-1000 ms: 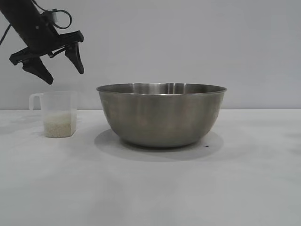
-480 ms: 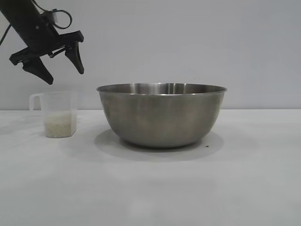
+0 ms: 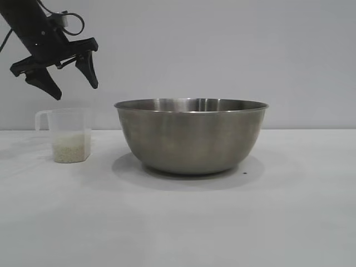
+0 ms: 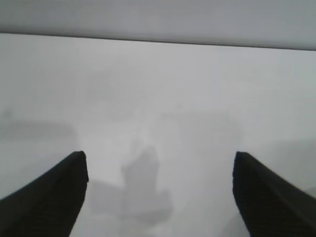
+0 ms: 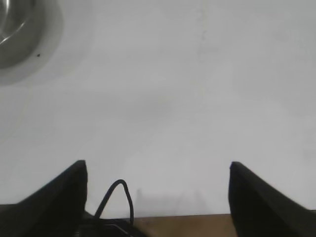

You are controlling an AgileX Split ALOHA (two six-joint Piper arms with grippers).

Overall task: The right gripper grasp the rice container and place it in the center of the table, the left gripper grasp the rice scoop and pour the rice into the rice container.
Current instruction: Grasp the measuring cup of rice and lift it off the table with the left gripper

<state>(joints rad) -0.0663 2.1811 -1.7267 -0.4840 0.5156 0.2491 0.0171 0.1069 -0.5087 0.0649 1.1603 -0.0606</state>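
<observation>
almost nothing has shifted since the earlier frame: the left pincer (image 3: 69, 83) has only crept a touch to the left in the exterior view, and the bowl and cup sit where they were.

the left pincer hangs in the air above the measuring cup (image 3: 69, 135), tilted downward, its two pointed fingers (image 3: 88, 69) spread wide and pinching nothing. it is clear of the cup, not touching it.

the measuring cup stands upright on the white tabletop (image 3: 178, 222), left of the bowl, with its handle turned away from the bowl. a low layer of rice (image 3: 69, 150) fills its bottom part.

the steel bowl (image 3: 191, 136) sits upright near the middle of the tabletop, near the cup but apart from it.

the right pincer (image 5: 158, 197) shows only in its own wrist view: its fingers are spread wide, with nothing between them, over bare tabletop near the wooden edge. a slice of the bowl (image 5: 17, 29) shows in a far corner of that view, well apart from the pincer.
</observation>
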